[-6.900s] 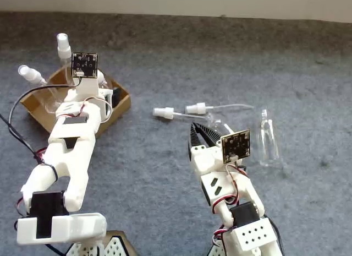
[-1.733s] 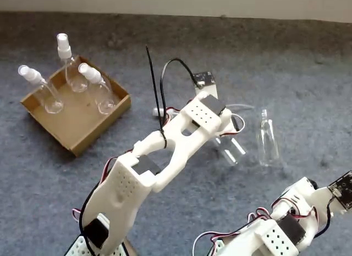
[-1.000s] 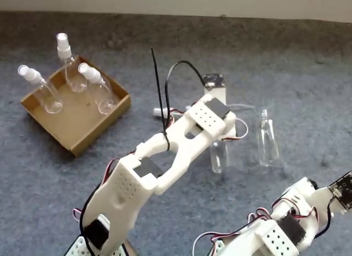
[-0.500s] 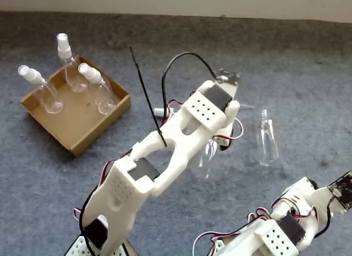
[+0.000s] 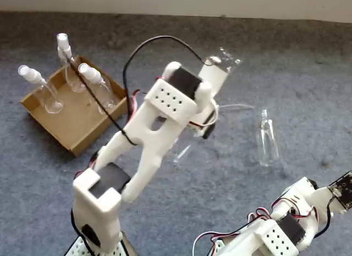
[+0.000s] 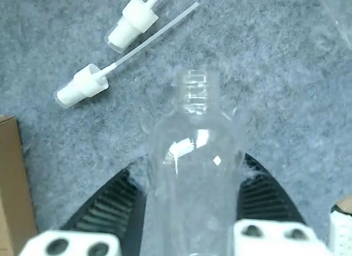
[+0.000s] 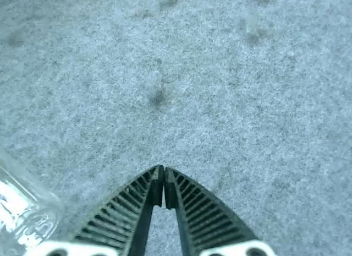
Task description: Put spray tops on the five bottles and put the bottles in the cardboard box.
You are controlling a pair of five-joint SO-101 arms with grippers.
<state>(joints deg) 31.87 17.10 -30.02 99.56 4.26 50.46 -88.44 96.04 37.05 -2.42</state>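
My left gripper (image 6: 192, 176) is shut on a clear bottle (image 6: 195, 146) with an open neck, held above the grey carpet. From above, the left arm stretches over the middle of the table, its gripper (image 5: 202, 130) holding the bottle (image 5: 180, 152) off the ground. Two loose spray tops (image 6: 132, 22) (image 6: 82, 86) lie on the carpet beyond the bottle's neck. A second open bottle (image 5: 267, 139) lies to the right. The cardboard box (image 5: 102, 124) at the back left holds three bottles with spray tops (image 5: 91, 74). My right gripper (image 7: 164, 191) is shut over bare carpet.
The right arm (image 5: 297, 223) is folded back at the front right corner. A clear bottle's edge (image 7: 16, 209) shows beside the right gripper. The box's corner (image 6: 8, 179) lies close to the held bottle. A black cable (image 5: 93, 96) crosses over the box.
The left arm has lifted the bottle off the carpet and swung it to the left, its wrist rising. The right arm has folded back to the front right corner.
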